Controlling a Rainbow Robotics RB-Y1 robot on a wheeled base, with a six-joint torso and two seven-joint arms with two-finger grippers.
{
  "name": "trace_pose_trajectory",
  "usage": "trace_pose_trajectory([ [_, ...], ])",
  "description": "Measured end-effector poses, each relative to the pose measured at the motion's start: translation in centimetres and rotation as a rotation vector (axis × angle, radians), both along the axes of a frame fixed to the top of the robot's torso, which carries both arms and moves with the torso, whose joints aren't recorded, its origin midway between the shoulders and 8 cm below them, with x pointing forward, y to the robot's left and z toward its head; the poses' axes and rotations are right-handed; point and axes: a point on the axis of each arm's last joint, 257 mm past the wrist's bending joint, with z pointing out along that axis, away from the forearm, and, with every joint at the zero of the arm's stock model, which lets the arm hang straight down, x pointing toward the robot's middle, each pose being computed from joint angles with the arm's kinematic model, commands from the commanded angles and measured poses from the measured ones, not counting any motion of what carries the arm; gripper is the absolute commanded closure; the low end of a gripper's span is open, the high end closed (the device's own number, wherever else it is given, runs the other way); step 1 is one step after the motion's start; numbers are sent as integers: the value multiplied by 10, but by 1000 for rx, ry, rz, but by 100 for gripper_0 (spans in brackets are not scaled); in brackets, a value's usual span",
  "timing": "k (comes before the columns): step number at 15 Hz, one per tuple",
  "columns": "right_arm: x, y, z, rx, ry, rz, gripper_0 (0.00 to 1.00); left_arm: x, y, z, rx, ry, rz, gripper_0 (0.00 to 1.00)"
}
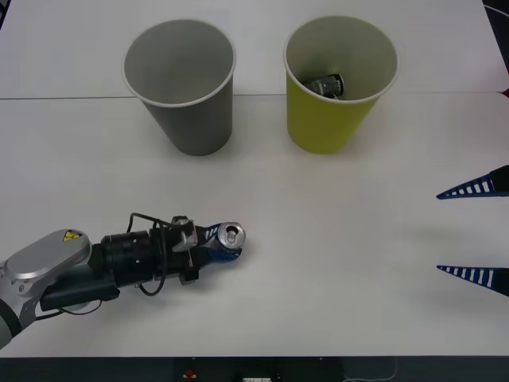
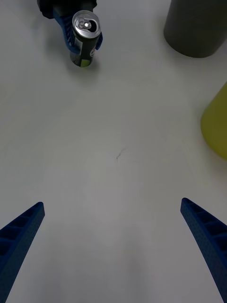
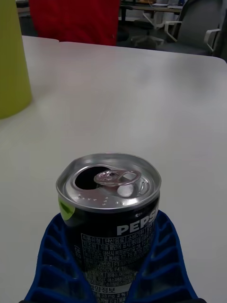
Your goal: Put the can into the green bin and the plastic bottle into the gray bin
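Note:
A small silver-topped can with a dark printed side stands upright on the white table, left of the middle and near the front. My left gripper is shut on the can, with a blue finger on each side of it. The gray bin stands at the back left and the green bin at the back right. A dark object with a silvery end lies inside the green bin. The plastic bottle is out of view. My right gripper hangs open at the right edge, far from the can.
A seam between two tabletops runs behind the bins. In the left wrist view, a red shape and office chairs stand beyond the table's far edge. Bare white tabletop lies between the two grippers.

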Motion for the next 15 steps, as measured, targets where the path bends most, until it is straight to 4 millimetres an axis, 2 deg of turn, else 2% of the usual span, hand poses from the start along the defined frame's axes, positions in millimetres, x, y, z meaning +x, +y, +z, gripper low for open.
trace_pose_trajectory([
  [3,0,0,0,0,0,0,0,-1,-1,3,-9,9,-2,100],
  [9,0,0,0,0,0,0,0,-8,-10,24,-45,29,-20,100],
  [15,0,0,0,0,0,0,0,-26,-12,64,-6,118,36,100],
])
